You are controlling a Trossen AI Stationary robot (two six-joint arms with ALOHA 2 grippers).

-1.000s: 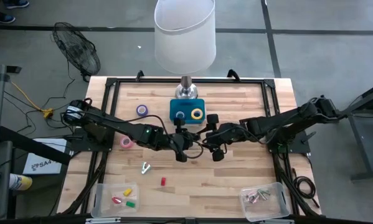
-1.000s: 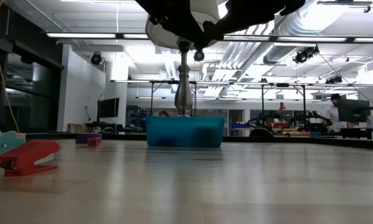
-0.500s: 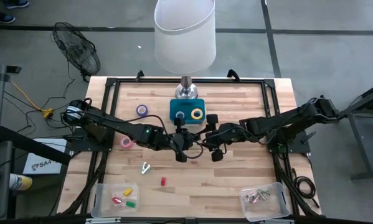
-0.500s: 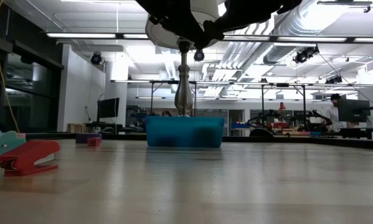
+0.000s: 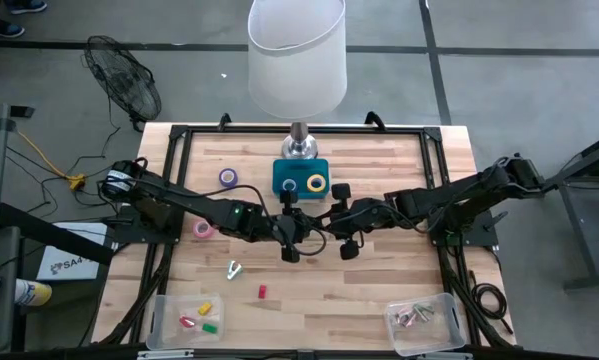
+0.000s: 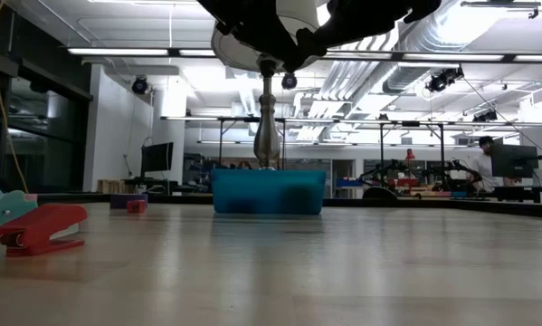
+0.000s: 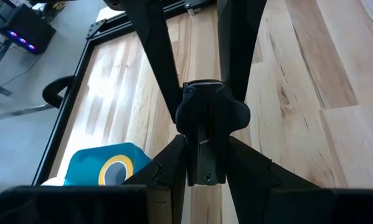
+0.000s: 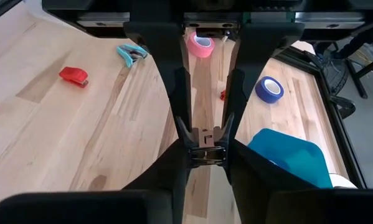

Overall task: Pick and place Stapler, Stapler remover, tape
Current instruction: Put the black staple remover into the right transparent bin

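Note:
Both arms meet above the table's middle, each gripper shut on a black stapler [image 7: 206, 134]. My left gripper [image 5: 297, 226] comes from the left and my right gripper [image 5: 325, 222] from the right. A red stapler [image 5: 261, 291] and a teal stapler remover [image 5: 234, 268] lie on the wood nearer the front. One purple tape roll [image 5: 228, 177] and a pink roll [image 5: 203, 229] lie flat at the left. Blue tape [image 5: 290, 184] and yellow tape [image 5: 317, 183] sit in a teal tray [image 5: 301, 172]. My left gripper pinches the black stapler's two sides [image 7: 198, 163] between its two fingers at the end nearer the table's left. The fingers slant down, coming from the left, along the stapler. The stapler is clear of the table. My right gripper pinches the stapler's other end, with the metal front [image 8: 205, 142], between its two fingers. These fingers come slanting down from the table's right and meet my left gripper's fingers [image 8: 174, 74] head-on. The stapler hangs level between the two grippers.
A lamp with a white shade [image 5: 297, 55] stands at the far middle, right behind the teal tray. Clear bins sit at the near left [image 5: 189, 318] and near right [image 5: 424, 320]. A small red block [image 8: 223, 94] lies near the pink roll.
My right gripper's fingers have closed in on the black stapler that my left gripper holds. Both arms have stayed where they were, and the stapler has not moved.

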